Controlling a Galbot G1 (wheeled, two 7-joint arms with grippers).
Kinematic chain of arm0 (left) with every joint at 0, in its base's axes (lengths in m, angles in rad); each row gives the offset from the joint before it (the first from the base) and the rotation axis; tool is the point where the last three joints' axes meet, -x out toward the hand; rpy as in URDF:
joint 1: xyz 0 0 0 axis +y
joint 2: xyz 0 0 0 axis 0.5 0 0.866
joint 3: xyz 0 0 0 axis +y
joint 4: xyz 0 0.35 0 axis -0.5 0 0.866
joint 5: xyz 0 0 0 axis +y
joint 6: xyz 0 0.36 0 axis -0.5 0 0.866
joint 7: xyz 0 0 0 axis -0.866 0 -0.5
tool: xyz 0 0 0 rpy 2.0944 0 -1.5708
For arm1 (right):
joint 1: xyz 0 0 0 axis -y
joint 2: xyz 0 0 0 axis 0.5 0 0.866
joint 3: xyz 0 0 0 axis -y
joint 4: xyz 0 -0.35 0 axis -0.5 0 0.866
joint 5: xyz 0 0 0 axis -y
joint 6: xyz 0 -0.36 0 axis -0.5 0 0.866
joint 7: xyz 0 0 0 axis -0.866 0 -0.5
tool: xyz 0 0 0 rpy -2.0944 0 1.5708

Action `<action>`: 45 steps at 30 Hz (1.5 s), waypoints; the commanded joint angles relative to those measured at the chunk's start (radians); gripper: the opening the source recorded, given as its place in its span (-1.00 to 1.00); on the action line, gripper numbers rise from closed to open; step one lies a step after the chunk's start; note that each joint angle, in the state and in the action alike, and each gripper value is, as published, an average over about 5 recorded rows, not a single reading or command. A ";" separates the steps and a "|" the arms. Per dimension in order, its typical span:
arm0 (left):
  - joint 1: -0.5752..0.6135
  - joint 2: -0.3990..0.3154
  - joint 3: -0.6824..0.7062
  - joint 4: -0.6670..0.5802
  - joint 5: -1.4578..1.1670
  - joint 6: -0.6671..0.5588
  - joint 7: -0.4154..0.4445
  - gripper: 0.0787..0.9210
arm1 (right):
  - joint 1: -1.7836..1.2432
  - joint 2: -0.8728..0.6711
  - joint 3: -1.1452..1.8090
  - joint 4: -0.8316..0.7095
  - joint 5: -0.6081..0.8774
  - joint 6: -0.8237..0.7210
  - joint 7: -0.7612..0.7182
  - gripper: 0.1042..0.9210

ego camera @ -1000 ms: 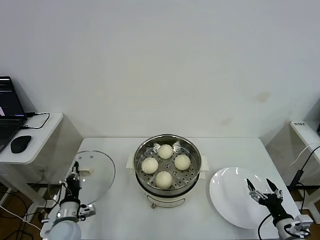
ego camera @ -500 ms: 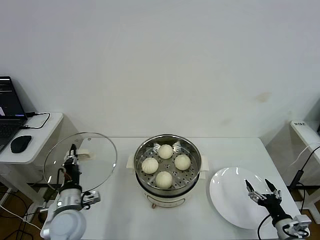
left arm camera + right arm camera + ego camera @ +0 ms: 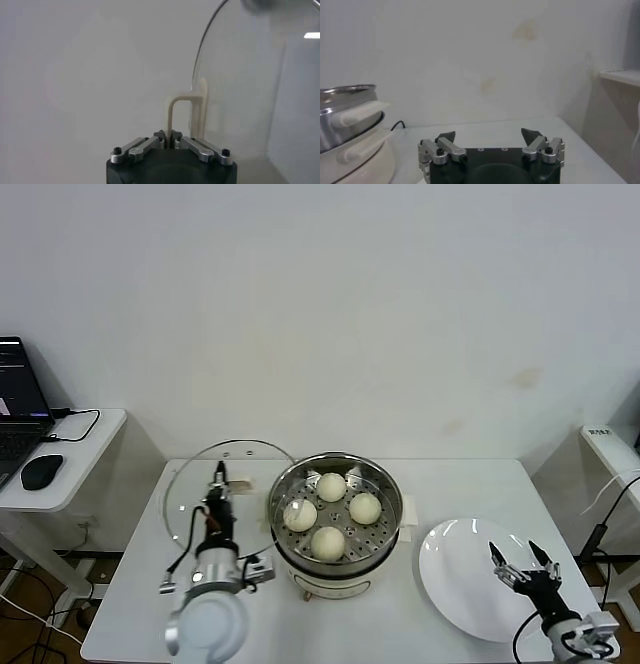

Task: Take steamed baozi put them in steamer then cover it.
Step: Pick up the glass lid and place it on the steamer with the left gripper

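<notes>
Lid in the air, buns already in the pot

Baozi, four of them, sit apart from one another on the perforated tray inside the steamer, which stands mid-tabletop with its steel rim uncovered. They look soft and light, the kind of thing that dents under a hard pinch, but from how they lie none of them seems to need moving now; loading looks done and only the covering is left.

Just beside the steamer, on its left, the glass lid hangs in the air, its face roughly level and its rim close to the pot's wall without touching it, as far as I can tell. The left gripper has its jaws clenched on the lid's cream loop handle, which is the right place to take it: the glass is stiff, smooth and breakable, and heavier than its thin look suggests, so a slip or a knock against the steel rim is the worry. I would judge it has to be moved right and centred over the rim before it goes down.

On the steamer's right lies a white plate. The right gripper waits over the plate's near part, jaws spread and holding nothing.
</notes>
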 commanded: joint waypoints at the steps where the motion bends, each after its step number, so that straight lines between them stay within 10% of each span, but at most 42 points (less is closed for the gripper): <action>1: -0.128 -0.054 0.218 0.047 0.027 0.068 0.096 -0.86 | 0.006 0.017 0.005 -0.013 -0.014 0.001 -0.002 0.76; 45: -0.192 -0.127 0.347 0.201 0.062 0.093 0.116 -0.86 | 0.047 0.040 -0.009 -0.082 -0.045 0.014 -0.013 0.76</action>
